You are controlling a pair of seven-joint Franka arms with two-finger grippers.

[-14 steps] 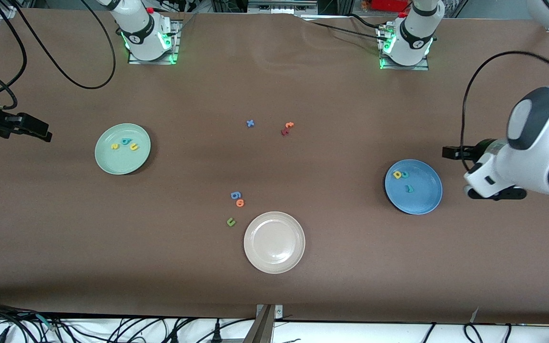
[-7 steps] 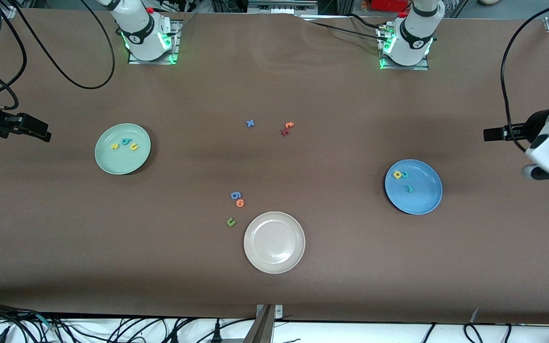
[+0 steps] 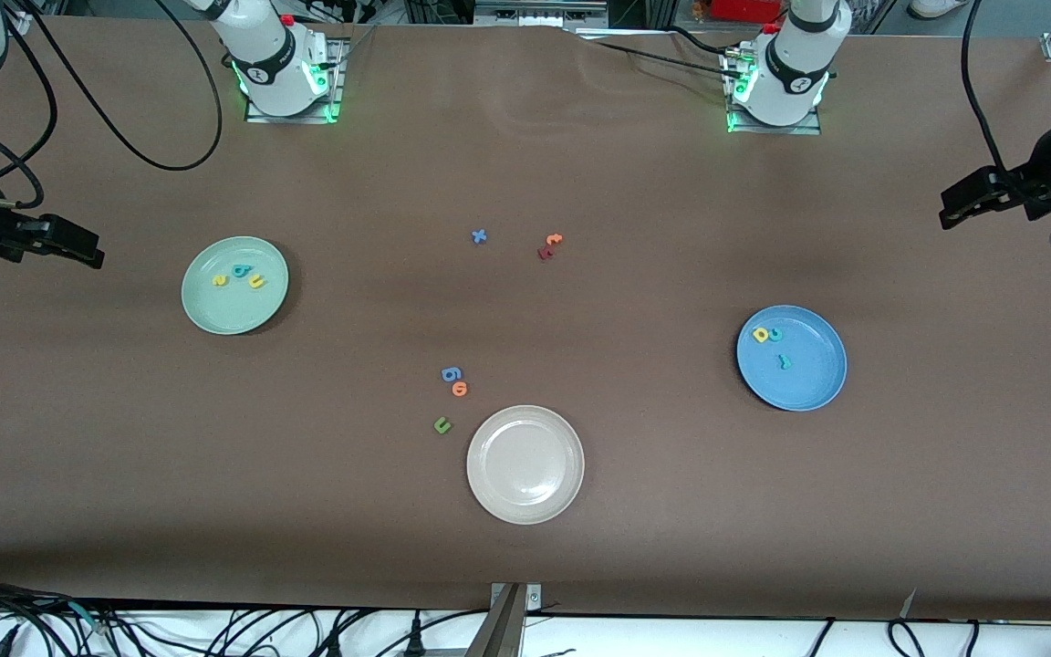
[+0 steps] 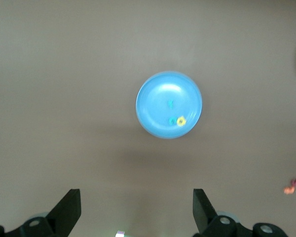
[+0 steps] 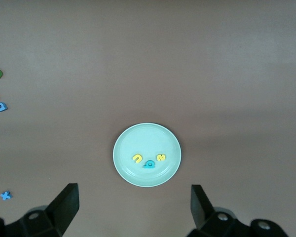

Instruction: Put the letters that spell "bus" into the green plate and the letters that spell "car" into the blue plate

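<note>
Mint-green plate (image 3: 234, 286); blue plate (image 3: 791, 358); beige-white plate (image 3: 525, 464); brown table (image 3: 653, 511); teal/yellow letters.

A: Light is even and soft over the tabletop (image 3: 635, 511); plates cast faint shadows.

B: The left wrist view is blurred: letters in the blue plate (image 4: 153, 94) smear. Green glow marks both arm bases.

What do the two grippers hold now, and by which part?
Nothing. The left gripper and the right gripper are both open and empty, raised at the table's ends.
</note>
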